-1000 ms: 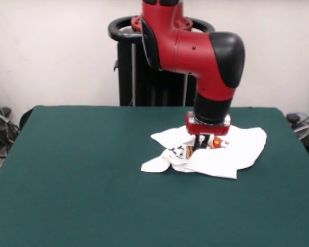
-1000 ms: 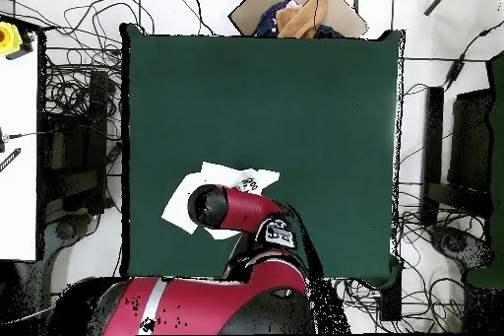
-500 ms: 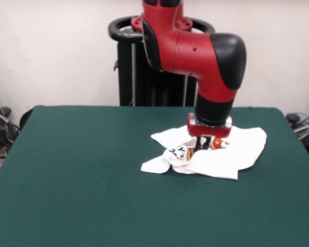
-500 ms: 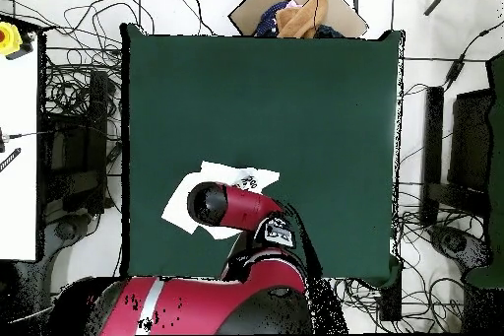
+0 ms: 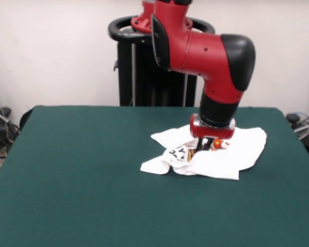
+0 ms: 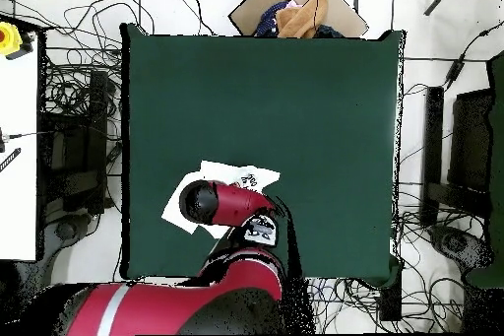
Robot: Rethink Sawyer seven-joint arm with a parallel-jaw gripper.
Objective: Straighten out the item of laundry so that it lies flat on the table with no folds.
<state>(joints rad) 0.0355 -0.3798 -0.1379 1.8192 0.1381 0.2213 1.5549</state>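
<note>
The item of laundry (image 5: 232, 154) is a white T-shirt lying crumpled on the green table (image 5: 92, 170), right of centre, with folded edges and a bit of black and red-orange print showing. My gripper (image 5: 202, 146) comes down onto the middle of the heap, beside the print, and its dark fingers are pinched on a fold of cloth. In the overhead view, only the shirt's (image 6: 224, 173) outer edges show on the table (image 6: 295, 105). The arm's wrist covers the rest and hides the gripper.
A cardboard box (image 6: 295, 12) holding cloth lies just beyond one table edge in the overhead view. A white bench (image 6: 18, 155) and tangled cables (image 6: 69, 86) line the side. The shirt lies close to the table's edge nearest the arm.
The wrist has shifted slightly to the right in the front view. The shirt's outline has barely moved.
</note>
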